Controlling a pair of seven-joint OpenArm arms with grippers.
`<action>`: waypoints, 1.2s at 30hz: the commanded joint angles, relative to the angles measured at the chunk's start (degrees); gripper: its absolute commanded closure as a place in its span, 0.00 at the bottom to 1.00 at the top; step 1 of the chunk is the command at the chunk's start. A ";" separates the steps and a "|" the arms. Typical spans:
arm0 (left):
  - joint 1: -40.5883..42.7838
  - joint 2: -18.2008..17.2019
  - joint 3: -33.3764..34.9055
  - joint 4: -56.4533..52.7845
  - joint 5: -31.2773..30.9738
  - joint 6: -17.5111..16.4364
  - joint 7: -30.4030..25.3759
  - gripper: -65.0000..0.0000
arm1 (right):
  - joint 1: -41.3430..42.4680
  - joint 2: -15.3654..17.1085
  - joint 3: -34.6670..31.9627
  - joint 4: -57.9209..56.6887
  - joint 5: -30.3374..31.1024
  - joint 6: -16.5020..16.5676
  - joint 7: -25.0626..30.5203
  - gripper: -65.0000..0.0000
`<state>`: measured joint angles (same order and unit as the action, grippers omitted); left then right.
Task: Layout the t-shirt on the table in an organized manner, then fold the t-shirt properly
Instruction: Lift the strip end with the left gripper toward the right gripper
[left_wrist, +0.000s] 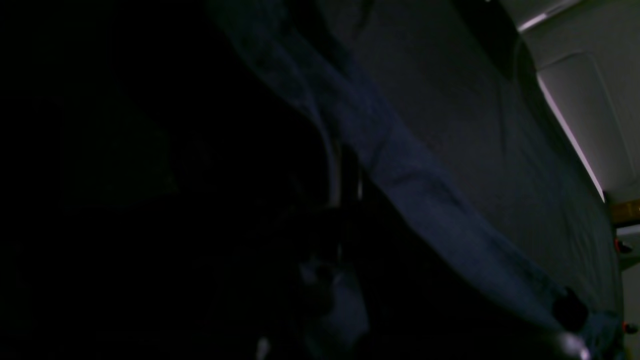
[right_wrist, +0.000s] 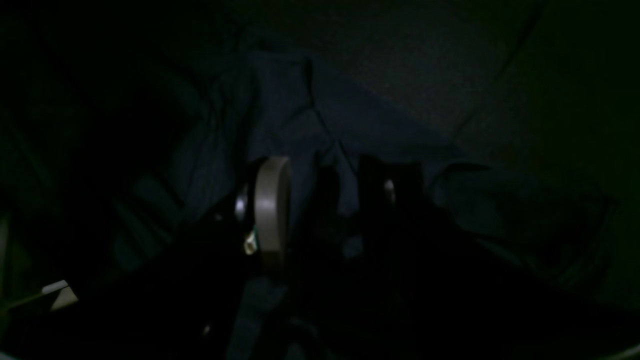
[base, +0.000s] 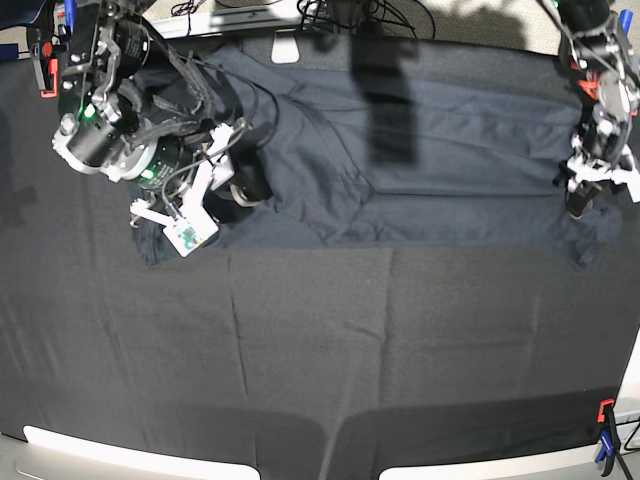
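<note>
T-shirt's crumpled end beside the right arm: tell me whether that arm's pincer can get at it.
Probably yes: the right pincer already hovers over the t-shirt there, with nothing between them.

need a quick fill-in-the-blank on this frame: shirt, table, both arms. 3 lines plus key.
1. The t-shirt lies along the ___ edge of the table in the base view.
2. The left gripper is at the shirt's ___ end in the base view.
3. The clamp at the table's near right corner is red and ___.

Missing words: far; right; blue
</note>
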<state>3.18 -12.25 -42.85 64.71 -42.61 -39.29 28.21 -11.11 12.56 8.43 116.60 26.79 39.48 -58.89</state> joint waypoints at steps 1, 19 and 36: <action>-0.26 -1.07 -0.17 0.63 -0.92 -0.71 -1.99 1.00 | 0.63 0.44 0.24 0.98 0.83 0.17 1.64 0.66; -0.46 -4.74 -0.15 0.63 17.07 -0.71 -7.02 0.66 | 0.63 0.44 0.24 0.98 5.14 0.17 1.38 0.66; -0.33 -4.85 11.32 0.63 6.36 -0.71 0.00 0.85 | 0.63 0.44 0.24 0.98 5.11 0.17 0.92 0.66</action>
<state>3.18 -16.47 -31.40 64.66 -35.97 -39.46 28.40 -11.14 12.56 8.43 116.60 30.65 39.48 -58.96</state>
